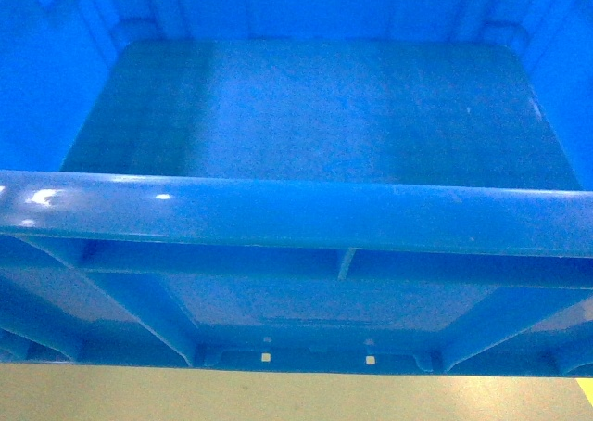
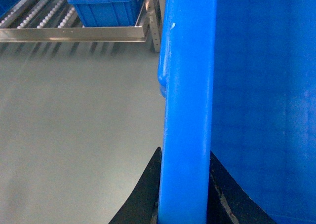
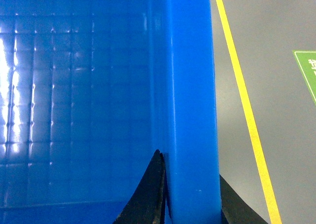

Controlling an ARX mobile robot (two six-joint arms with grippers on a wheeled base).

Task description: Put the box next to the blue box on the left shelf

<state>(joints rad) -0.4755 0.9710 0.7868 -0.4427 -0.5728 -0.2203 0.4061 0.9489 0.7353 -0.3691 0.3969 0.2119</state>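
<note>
Both pincers pinch the box (image 1: pixel 306 115) rims: left pincer (image 2: pixel 183 204), right pincer (image 3: pixel 190 204). Keep it level and carry it toward the shelf (image 2: pixel 74 34) holding the blue box (image 2: pixel 106 9).

The box (image 1: pixel 306 212) hangs above the floor (image 1: pixel 278 398) between both grippers, the left gripper (image 2: pixel 183 204) astride its left rim, the right gripper (image 3: pixel 190 199) astride its right rim. A shelf (image 2: pixel 74 34) with a small bin (image 2: pixel 106 9) stands ahead on the left.
</note>
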